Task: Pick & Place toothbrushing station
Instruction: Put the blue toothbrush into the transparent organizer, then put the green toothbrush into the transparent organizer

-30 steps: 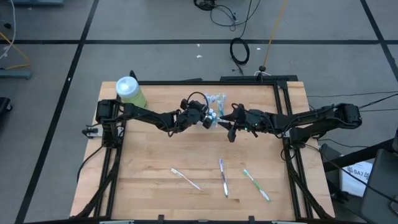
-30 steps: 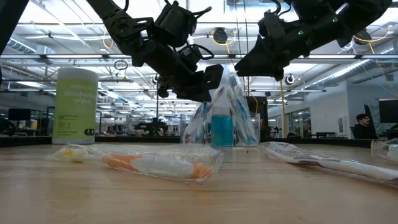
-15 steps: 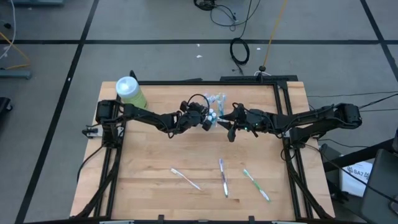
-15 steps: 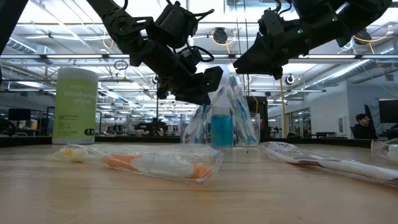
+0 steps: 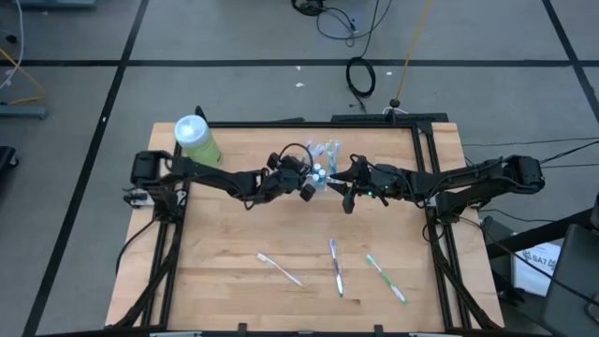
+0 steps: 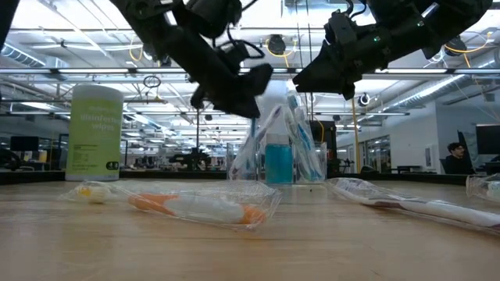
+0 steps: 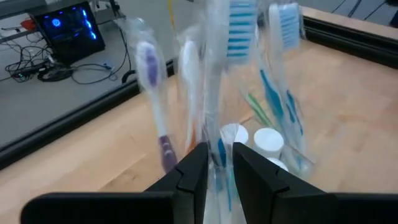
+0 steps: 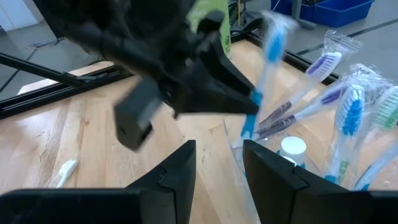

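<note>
Clear plastic cup [image 6: 283, 160] at the back middle of the wooden table [image 5: 234, 243], crammed with slim wrapped toothbrushes in blue, purple and green [image 8: 348, 118] and little white-capped tubes [image 7: 268, 140]. Right above it, the left gripper [image 7: 214, 163] pinches one blue-bristled wrapped toothbrush [image 8: 261, 87], fingers narrow around the handle, brush head tilted up over the cup. The right gripper [image 8: 217, 163] hangs just beside the cup on the other side, fingers parted with nothing between them. Out toward the front of the table, three more wrapped toothbrushes lie flat: an orange-and-white one [image 5: 279, 269], a purple one [image 5: 335, 265] and a green one [image 5: 385, 277], well apart from the cup. Off at the back left corner stands the big light-green bottle with a white cap [image 5: 196, 138].
</note>
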Robot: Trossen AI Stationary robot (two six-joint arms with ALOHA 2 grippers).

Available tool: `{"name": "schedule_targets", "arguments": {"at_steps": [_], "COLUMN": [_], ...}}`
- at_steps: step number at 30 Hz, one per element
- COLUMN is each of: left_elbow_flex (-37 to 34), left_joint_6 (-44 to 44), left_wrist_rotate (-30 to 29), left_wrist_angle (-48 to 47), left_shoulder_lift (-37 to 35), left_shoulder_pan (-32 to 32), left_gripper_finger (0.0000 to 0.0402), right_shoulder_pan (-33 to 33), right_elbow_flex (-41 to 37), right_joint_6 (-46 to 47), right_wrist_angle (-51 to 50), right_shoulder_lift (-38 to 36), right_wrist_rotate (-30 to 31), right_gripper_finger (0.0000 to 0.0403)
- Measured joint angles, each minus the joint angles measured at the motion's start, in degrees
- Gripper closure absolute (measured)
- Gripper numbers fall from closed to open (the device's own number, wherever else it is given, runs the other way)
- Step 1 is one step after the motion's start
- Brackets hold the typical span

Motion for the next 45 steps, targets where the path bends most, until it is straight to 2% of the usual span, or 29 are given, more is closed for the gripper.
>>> {"name": "schedule_targets", "arguments": {"at_steps": [6, 9, 12, 16, 22, 28, 33, 37, 45], "left_elbow_flex": [0.0, 0.0, 0.0, 0.0, 0.0, 0.0, 0.0, 0.0, 0.0], "left_joint_6": [0.1, 0.0, -1.0, -2.6, -2.7, -1.9, -3.1, -2.6, 0.8], "left_wrist_rotate": [0.2, 0.9, 1.5, 5.5, 7.0, 16.0, 20.3, 20.4, 20.5], "left_wrist_angle": [-9.4, -10.9, -11.0, -12.0, -13.8, -17.8, -28.5, -34.6, -44.2], "left_shoulder_lift": [-7.6, -9.4, -9.5, -8.7, -7.8, -7.6, -13.0, -18.5, -26.4], "left_shoulder_pan": [-1.0, -1.1, -0.6, 0.3, 1.6, 2.0, 1.8, 0.5, -1.6], "left_gripper_finger": [0.0323, 0.0323, 0.0323, 0.0323, 0.0323, 0.0323, 0.0323, 0.0323, 0.0323], "right_shoulder_pan": [0.0, 0.0, 0.0, 0.0, 0.0, -0.1, 0.2, 1.8, 9.9], "right_elbow_flex": [0.0, 0.0, 0.0, 0.0, 0.0, 0.0, 0.0, -0.1, -0.1], "right_joint_6": [0.0, 0.4, 0.4, 0.4, 0.4, -0.9, -1.7, 1.6, 7.2], "right_wrist_angle": [0.0, 0.5, 1.3, 2.9, 2.9, 1.9, -1.2, -6.3, -3.1], "right_shoulder_lift": [0.0, 0.0, 0.0, 0.0, 0.0, 0.0, 0.0, 0.0, 2.1], "right_wrist_rotate": [0.0, 0.0, 0.0, 0.0, 0.0, 0.0, -0.6, -6.3, -7.1], "right_gripper_finger": [0.0275, 0.0275, 0.0275, 0.0275, 0.0275, 0.0275, 0.0275, 0.0273, 0.025]}}
